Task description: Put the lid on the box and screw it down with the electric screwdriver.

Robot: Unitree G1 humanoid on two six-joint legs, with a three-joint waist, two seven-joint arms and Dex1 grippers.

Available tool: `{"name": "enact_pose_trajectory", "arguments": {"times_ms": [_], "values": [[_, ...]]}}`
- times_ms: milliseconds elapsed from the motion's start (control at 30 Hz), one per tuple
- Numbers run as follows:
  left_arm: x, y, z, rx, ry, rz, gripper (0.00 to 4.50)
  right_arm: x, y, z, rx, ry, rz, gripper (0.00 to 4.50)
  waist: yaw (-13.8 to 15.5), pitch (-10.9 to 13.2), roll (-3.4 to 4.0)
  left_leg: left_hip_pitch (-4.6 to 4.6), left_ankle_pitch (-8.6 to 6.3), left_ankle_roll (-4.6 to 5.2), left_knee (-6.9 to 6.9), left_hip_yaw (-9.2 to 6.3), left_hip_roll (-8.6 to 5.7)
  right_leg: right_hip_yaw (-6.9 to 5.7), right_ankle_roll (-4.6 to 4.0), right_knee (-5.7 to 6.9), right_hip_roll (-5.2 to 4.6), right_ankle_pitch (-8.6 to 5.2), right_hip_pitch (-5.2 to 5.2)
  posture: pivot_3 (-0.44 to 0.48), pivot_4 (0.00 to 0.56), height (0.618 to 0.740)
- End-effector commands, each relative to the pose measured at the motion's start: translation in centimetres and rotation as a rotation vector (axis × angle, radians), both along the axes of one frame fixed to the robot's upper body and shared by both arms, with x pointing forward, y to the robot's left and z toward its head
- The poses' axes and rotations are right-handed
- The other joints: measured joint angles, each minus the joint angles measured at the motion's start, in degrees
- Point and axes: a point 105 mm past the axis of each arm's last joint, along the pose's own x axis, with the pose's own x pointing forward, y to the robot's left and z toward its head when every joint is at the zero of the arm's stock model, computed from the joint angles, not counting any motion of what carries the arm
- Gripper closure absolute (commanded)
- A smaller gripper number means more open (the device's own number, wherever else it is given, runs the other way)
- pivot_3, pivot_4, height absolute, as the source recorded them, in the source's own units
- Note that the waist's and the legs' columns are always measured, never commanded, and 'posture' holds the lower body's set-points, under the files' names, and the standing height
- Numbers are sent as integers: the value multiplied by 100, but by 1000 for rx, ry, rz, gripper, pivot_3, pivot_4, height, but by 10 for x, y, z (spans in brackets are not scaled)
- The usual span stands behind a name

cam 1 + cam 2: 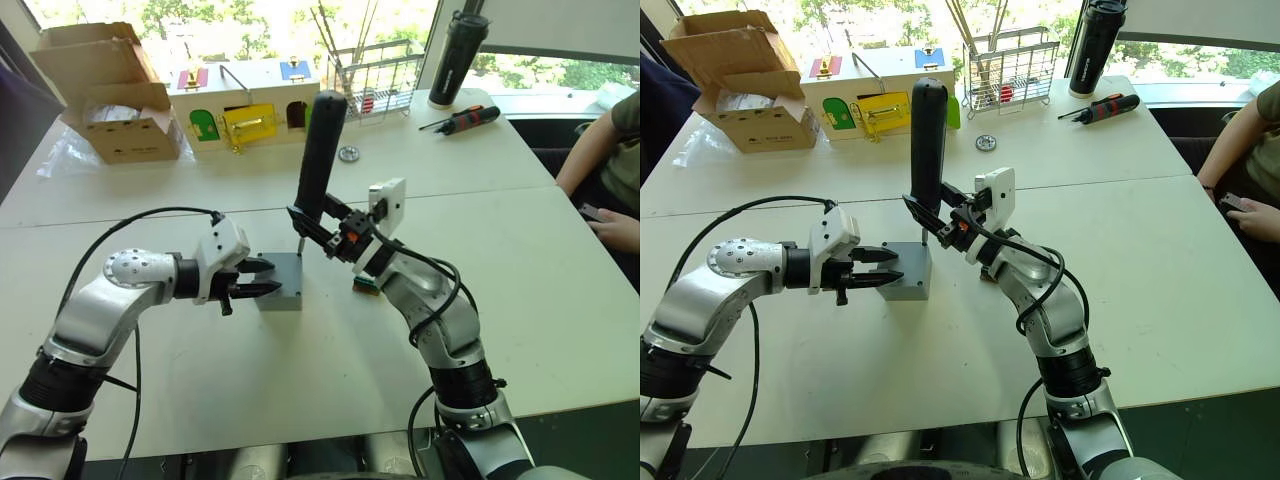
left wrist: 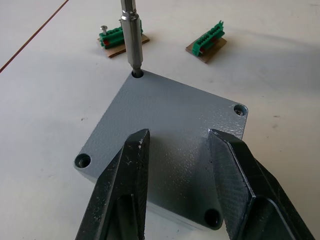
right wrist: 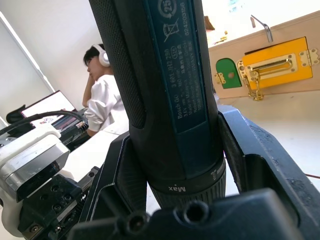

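Note:
The grey box (image 1: pixel 282 290) stands mid-table with the lid (image 2: pixel 170 125) lying flush on top, screw holes showing at its corners. My left gripper (image 1: pixel 262 279) is open, its black fingers (image 2: pixel 125 190) spread just above the lid's left part; I cannot tell whether they touch it. My right gripper (image 1: pixel 314 224) is shut on the electric screwdriver (image 1: pixel 321 150), a thick black stick held nearly upright. Its metal bit (image 2: pixel 131 35) sits in the lid's far corner hole.
Two green terminal blocks (image 2: pixel 117 39) (image 2: pixel 206 41) lie just to the right of the box. At the back stand a cardboard carton (image 1: pixel 110 90), a wooden box with coloured doors (image 1: pixel 245 110), a wire rack (image 1: pixel 375 80), a black bottle (image 1: pixel 458 58) and a hand screwdriver (image 1: pixel 462 120). A person's arm (image 1: pixel 605 170) is at the right edge.

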Motion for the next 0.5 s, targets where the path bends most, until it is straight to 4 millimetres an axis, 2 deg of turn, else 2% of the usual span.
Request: {"name": "enact_pose_trajectory", "arguments": {"times_ms": [33,233,300,500], "values": [[-2,0,-12,28,36,4,2668,-12,13,-1,-48,-35,88,2685,0,-2,0,3,0,0,-1,0,0,0,0,0,0,0,3,0,150,740],[-1,1,-16,28,48,19,2668,-11,28,-21,-147,-17,117,2685,0,-16,7,58,-2,3,-23,2,1,2,-1,-1,0,0,44,0,150,740],[0,2,-17,26,52,26,2668,-7,29,-25,-165,-7,97,2685,1,-24,11,89,-5,7,-33,2,2,3,-1,-4,2,-1,72,0,150,740],[0,6,-21,23,58,52,2668,3,20,-36,-175,46,41,2685,0,-60,11,94,-6,8,-33,1,5,8,-2,-5,5,-1,77,0,150,740]]}}
